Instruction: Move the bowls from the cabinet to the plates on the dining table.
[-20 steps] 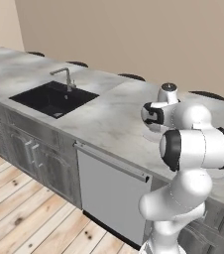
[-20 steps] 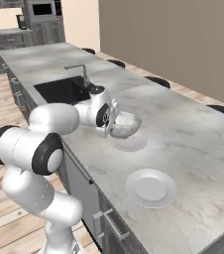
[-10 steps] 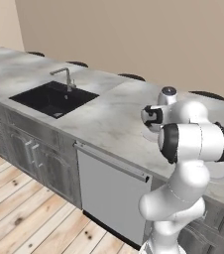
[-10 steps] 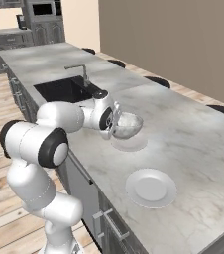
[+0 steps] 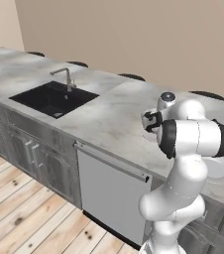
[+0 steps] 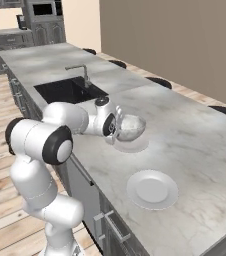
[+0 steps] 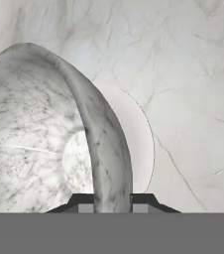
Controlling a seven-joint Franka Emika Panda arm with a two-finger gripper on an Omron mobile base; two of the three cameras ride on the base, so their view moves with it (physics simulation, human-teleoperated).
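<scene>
Over the dining table (image 6: 200,135), my arm reaches out low and nearly level from the base, elbow bent, with the wrist turned so the hand points sideways across the marble top. My gripper (image 7: 112,203) is closed down on the rim of the pale marbled bowl (image 6: 131,127) — in the hand view one fingertip sits inside the wall and one outside, pinching it. The bowl hangs tilted on its side, directly above one plate (image 6: 130,144), whose pale disc shows behind the bowl's edge in the hand view; whether the bowl touches it I cannot tell. A second plate (image 6: 152,189) lies bare nearer the table's edge, well apart. No writing or labels are readable anywhere — the black sink (image 6: 71,90) and faucet (image 6: 83,72) sit farther along the top.
</scene>
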